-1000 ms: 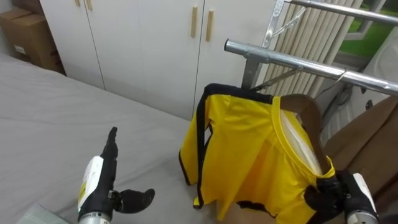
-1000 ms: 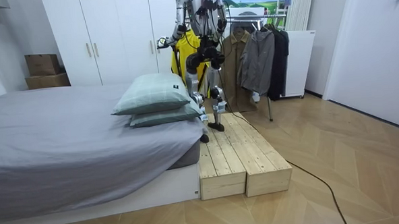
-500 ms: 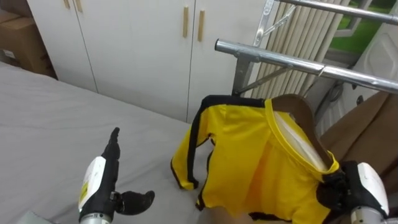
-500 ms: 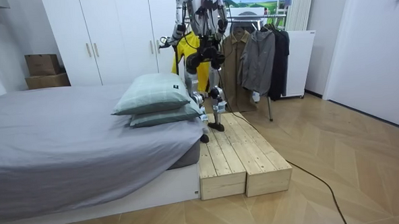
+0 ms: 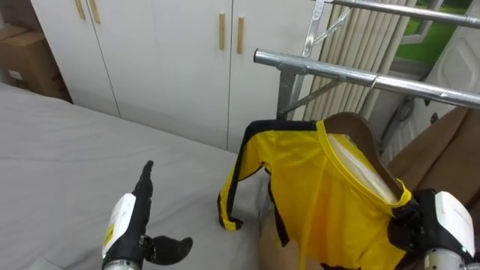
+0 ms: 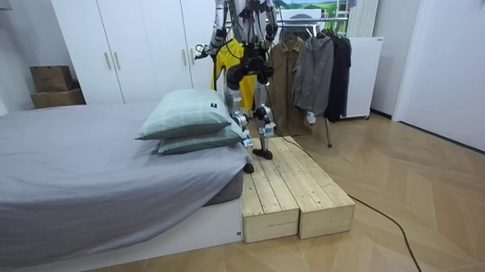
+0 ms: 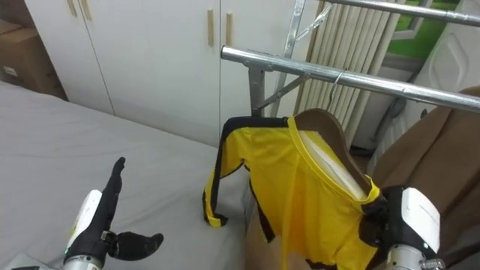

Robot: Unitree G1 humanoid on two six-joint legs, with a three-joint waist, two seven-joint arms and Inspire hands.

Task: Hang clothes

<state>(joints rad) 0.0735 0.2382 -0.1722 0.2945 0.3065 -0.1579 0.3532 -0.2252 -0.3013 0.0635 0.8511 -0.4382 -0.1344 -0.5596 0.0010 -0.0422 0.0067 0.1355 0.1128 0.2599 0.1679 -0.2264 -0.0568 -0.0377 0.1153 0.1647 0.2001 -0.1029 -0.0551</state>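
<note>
A yellow shirt (image 5: 322, 195) with black trim hangs on a wooden hanger (image 5: 354, 126) just under the metal clothes rail (image 5: 315, 64). The hanger's wire hook (image 5: 373, 81) reaches up to the rail; whether it rests on it I cannot tell. My right hand (image 5: 420, 225), at the lower right, has its dark fingers curled on the shirt's collar end. One sleeve dangles with its cuff (image 5: 229, 221) above the bed. My left hand (image 5: 139, 225) is open over the grey bed at the lower left, holding nothing. In the room view I stand on a wooden platform (image 6: 294, 191) facing the rack, the yellow shirt (image 6: 227, 59) before me.
White wardrobe doors (image 5: 165, 60) stand behind the grey bed (image 5: 60, 157), with a cardboard box (image 5: 30, 56) at the far left. A brown coat (image 5: 442, 150) hangs on the rail to my right. Pillows (image 6: 184, 114) lie on the bed; more coats (image 6: 313, 67) hang on the rack.
My right hand has moved the shirt and hanger only a little, and the loose sleeve has swung slightly. The view has shifted a little. My left hand stays open.
</note>
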